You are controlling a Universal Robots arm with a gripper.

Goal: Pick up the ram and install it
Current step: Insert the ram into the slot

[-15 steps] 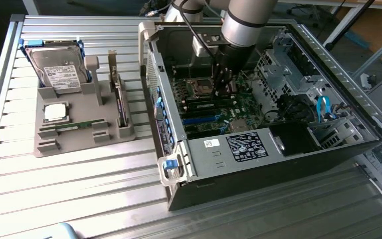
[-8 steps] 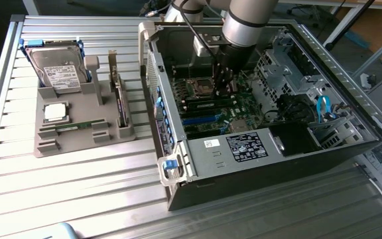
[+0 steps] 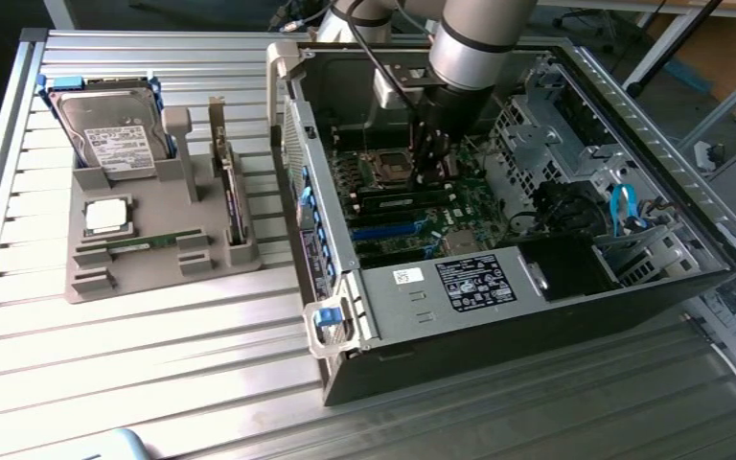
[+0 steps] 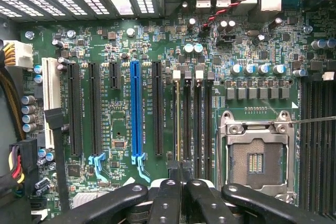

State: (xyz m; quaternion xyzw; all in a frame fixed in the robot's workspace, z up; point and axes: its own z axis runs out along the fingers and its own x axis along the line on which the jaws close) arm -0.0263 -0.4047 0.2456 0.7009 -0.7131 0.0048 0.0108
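The ram (image 3: 150,241), a narrow green stick, stands on its long edge in the grey parts holder (image 3: 150,280) on the exterior view's left, outside the computer case. My gripper (image 3: 435,172) hangs inside the open case (image 3: 496,316) over the motherboard, far from that stick. In the wrist view my gripper (image 4: 180,174) is shut, its black fingertips (image 4: 169,182) pressed together with nothing visibly between them. They hover at the end of the row of long black memory slots (image 4: 198,124). A thin board (image 4: 177,124) stands edge-on in the slot nearest the fingertips.
The holder also carries a hard drive (image 3: 110,134), a square silver processor (image 3: 106,216) and an upright card (image 3: 227,182). The empty processor socket (image 4: 255,153) sits beside the memory slots. A blue expansion slot (image 4: 135,108) and cable bundles (image 4: 13,161) lie further off. Case walls surround the arm.
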